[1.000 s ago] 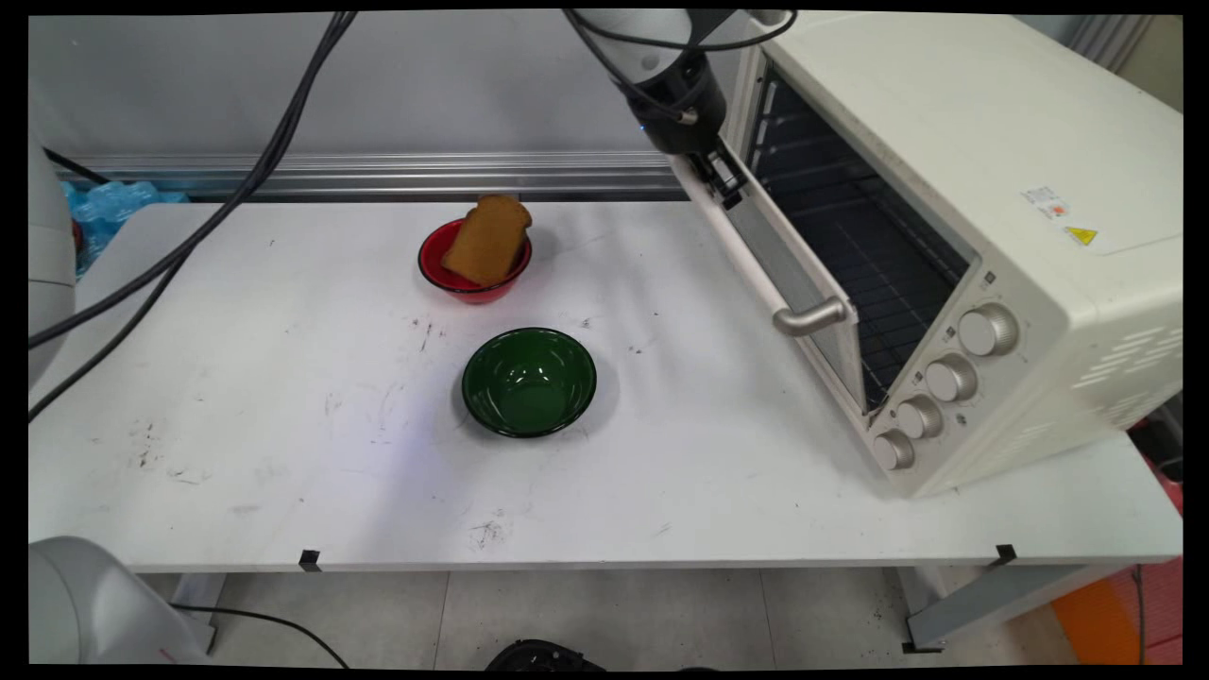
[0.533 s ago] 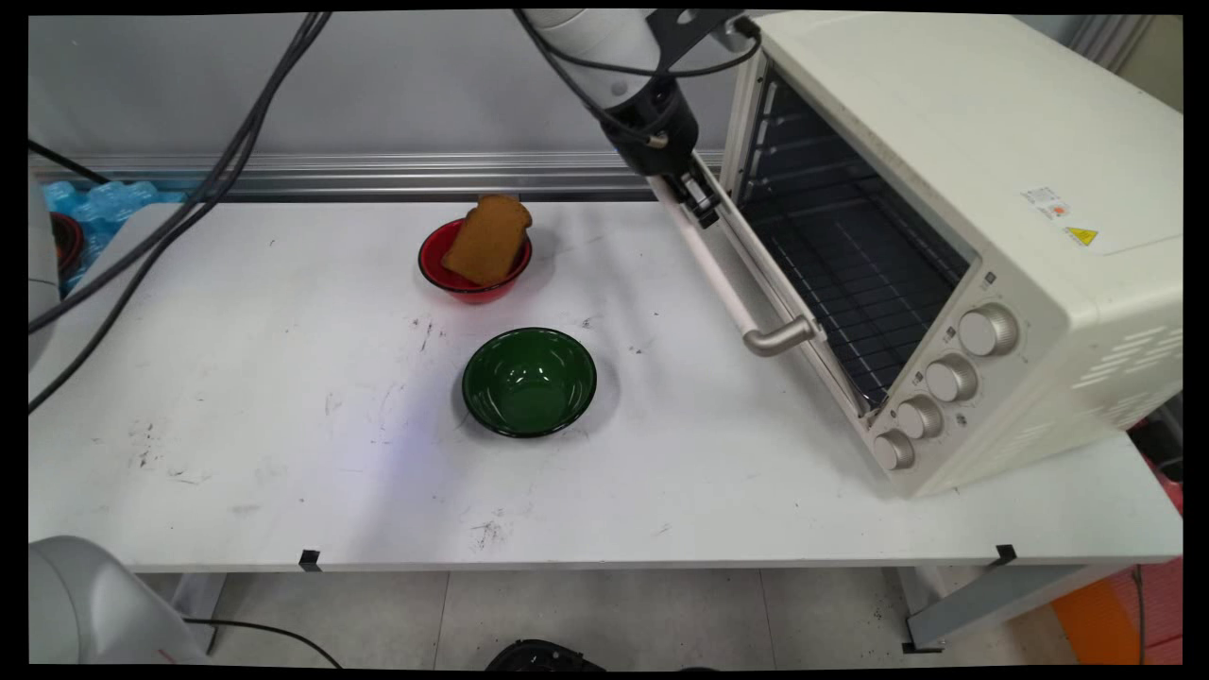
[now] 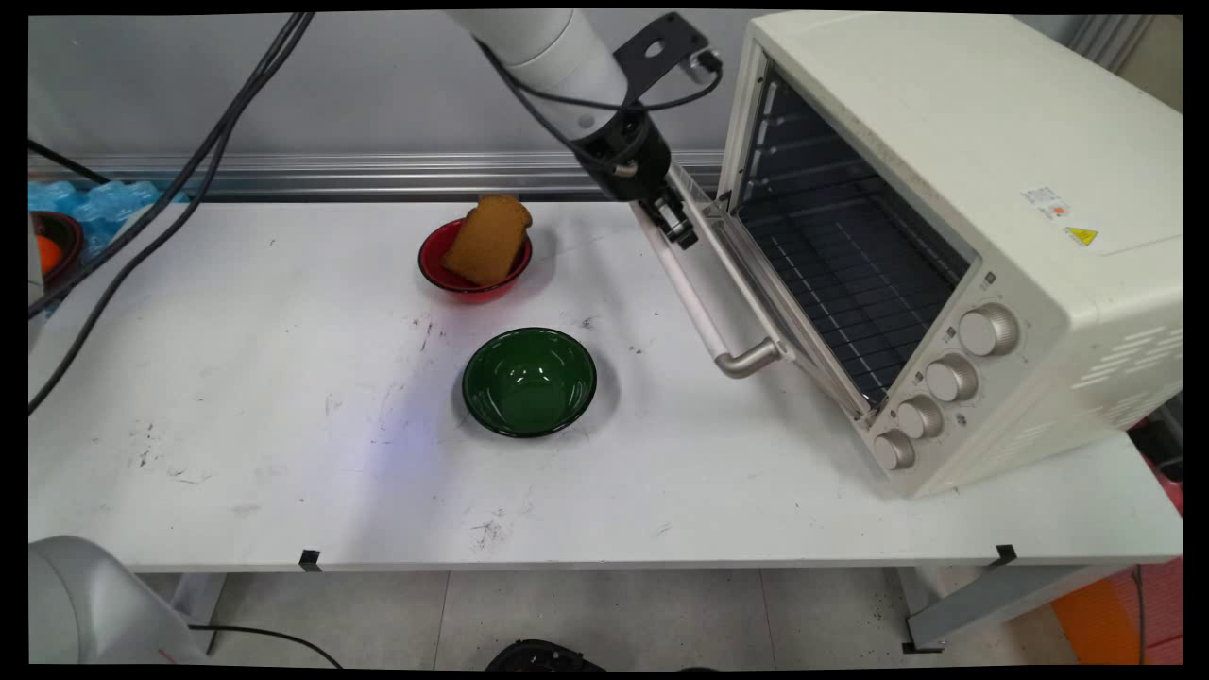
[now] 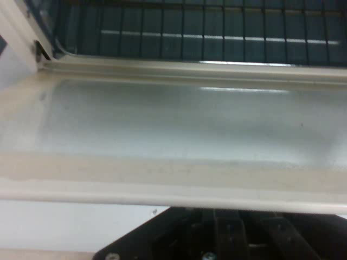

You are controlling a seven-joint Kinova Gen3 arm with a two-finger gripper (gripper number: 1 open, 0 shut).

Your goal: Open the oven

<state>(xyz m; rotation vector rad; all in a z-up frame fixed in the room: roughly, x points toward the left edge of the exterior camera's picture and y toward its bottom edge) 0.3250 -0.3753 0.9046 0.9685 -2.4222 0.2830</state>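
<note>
The arm (image 3: 548,47) is a smooth white tube, round in section, ending in a black wrist section. A flat black bracket (image 3: 661,42) with a round hole juts from the wrist, and thin black cables (image 3: 567,94) loop along the white link and over the bracket. The gripper (image 3: 672,219) is black, with small pale metal parts on its linkage. In the hand view its black linkage (image 4: 227,235) shows small screw heads.

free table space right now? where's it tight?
Bare: the white table left of the green bowl and red bowl, plus the near strip in front of the green bowl. Tight: between the green bowl and the toaster oven, where its open door hangs with the gripper at its edge.
</note>
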